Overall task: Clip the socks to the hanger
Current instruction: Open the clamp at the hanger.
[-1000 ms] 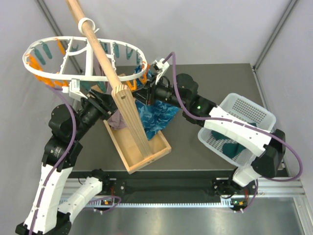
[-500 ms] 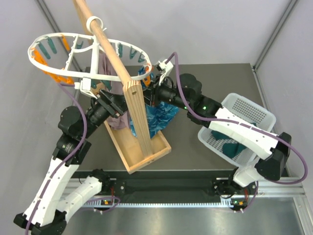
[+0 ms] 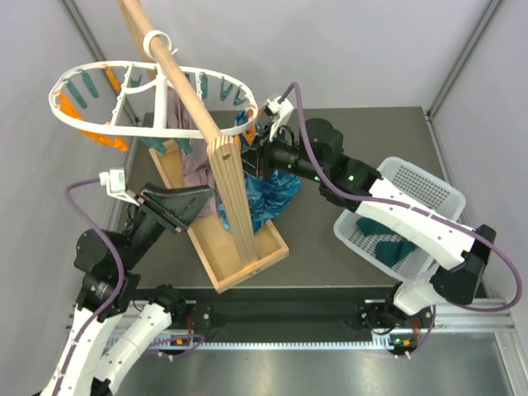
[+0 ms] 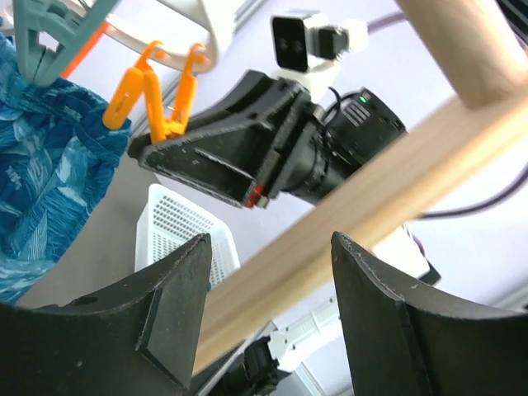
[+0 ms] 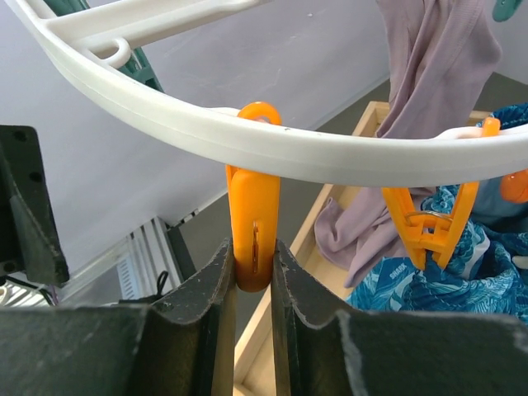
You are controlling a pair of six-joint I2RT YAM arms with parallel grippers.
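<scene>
While the right gripper pinches one orange peg on the hanger, the left gripper stands wide, empty. Socks: lying in the white basket.

The left arm and right arm share white shell links, black joints, black end effectors, and a purple cable running to a white wrist camera.
</scene>
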